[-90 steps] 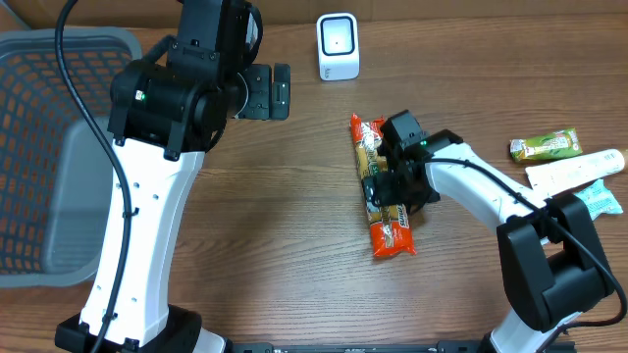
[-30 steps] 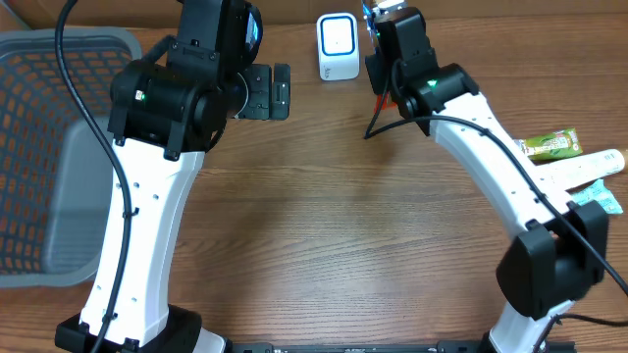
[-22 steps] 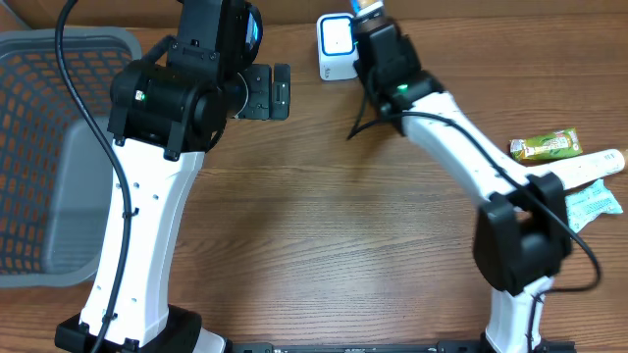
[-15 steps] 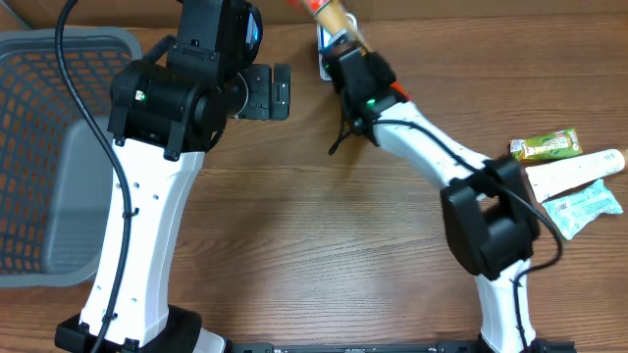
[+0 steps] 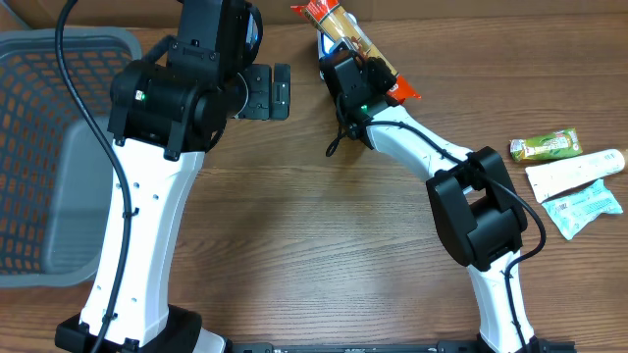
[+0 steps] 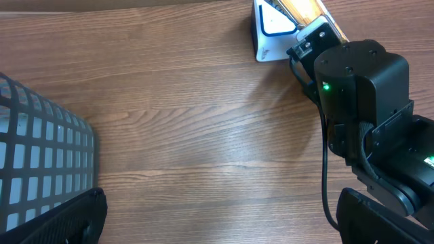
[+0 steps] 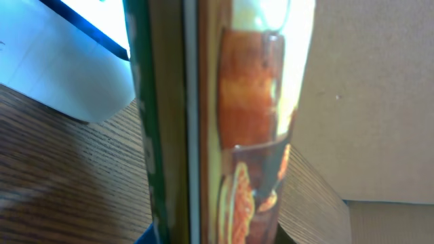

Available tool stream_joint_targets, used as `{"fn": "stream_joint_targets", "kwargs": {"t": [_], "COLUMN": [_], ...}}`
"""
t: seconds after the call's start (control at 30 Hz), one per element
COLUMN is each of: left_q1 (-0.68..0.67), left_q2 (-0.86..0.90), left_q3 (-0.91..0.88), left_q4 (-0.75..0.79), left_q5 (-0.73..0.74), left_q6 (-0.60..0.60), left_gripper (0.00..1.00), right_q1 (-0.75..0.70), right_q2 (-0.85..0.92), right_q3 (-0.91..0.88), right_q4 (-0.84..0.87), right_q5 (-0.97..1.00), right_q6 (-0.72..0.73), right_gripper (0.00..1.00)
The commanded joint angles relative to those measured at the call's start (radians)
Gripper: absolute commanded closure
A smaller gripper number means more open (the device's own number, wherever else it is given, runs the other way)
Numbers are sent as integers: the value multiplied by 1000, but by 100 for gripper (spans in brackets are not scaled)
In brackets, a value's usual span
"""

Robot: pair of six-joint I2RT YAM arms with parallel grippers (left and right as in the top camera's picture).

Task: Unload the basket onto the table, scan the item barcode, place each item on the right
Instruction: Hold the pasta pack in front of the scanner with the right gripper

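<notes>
Big picture on the brown wooden bench (image 5: 294,235): this scan looks about halfway home. The grey mesh plastic basket (image 5: 39,59) waits at the left edge. The left gripper (image 5: 267,91) hangs spread wide near the far edge, carrying nothing. The right gripper (image 5: 351,61) is pinched tight on the long orange-and-red snack packet (image 5: 339,25), held aloft at the far edge right over the small white box scanner (image 6: 271,27).

So it's lifted and presented. Whether the code has read, I cannot tell.

The overhead view mostly hides the scanner, while the left wrist view shows its side clearly. The right wrist view catches its blue glow beside the packet, with no barcode visible. Only the overhead view shows the green wrapped bar (image 5: 545,146) by the right edge.
</notes>
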Motion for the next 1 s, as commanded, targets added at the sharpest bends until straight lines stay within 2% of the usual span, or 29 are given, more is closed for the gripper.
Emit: {"fn": "stream_joint_targets", "kwargs": {"t": [0.0,0.77,0.87,0.97], "left_q1": [4,4,4,4], "left_q2": [5,5,5,5], "left_q3": [3,3,3,3], "left_q4": [1,1,1,1], "left_q5": [-10,-10,-10,-10], "left_q6": [19,19,19,19], "left_gripper": [0,0,0,1], "right_q1": [-11,-49,-21,-12], "right_q2": [-31,-32,-57,-134], "right_q3": [42,43,43,43], "right_q4": [26,24,2,-133], "right_q5": [69,11,111,25], "right_q6": [19,23,106,212], "right_gripper": [96,96,96,97]}}
